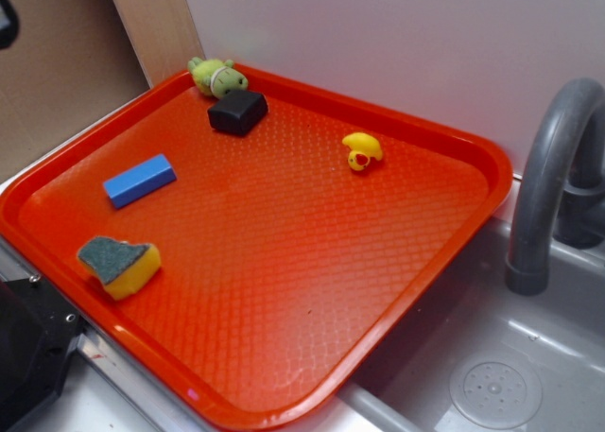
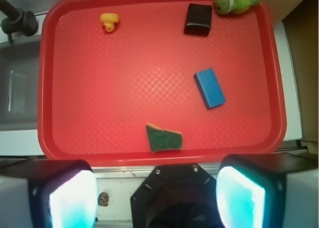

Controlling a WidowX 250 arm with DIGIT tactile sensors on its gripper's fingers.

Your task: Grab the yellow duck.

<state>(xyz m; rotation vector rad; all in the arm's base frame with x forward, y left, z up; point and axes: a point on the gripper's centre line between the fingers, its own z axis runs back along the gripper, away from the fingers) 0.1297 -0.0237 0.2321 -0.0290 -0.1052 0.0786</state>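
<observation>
Yellow duck (image 2: 109,22) on its side near far rim of red tray (image 2: 47,88) — untouched; gripper (image 2: 157,193) off the tray's near edge, jaws spread wide, empty.

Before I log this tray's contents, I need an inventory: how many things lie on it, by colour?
Yellow: 2, the yellow duck and the sponge with its grey-green scrub top
Green: 1, the plush toy
Black: 1, the block
Blue: 1, the flat block
Total: 5 things on the red tray
</observation>
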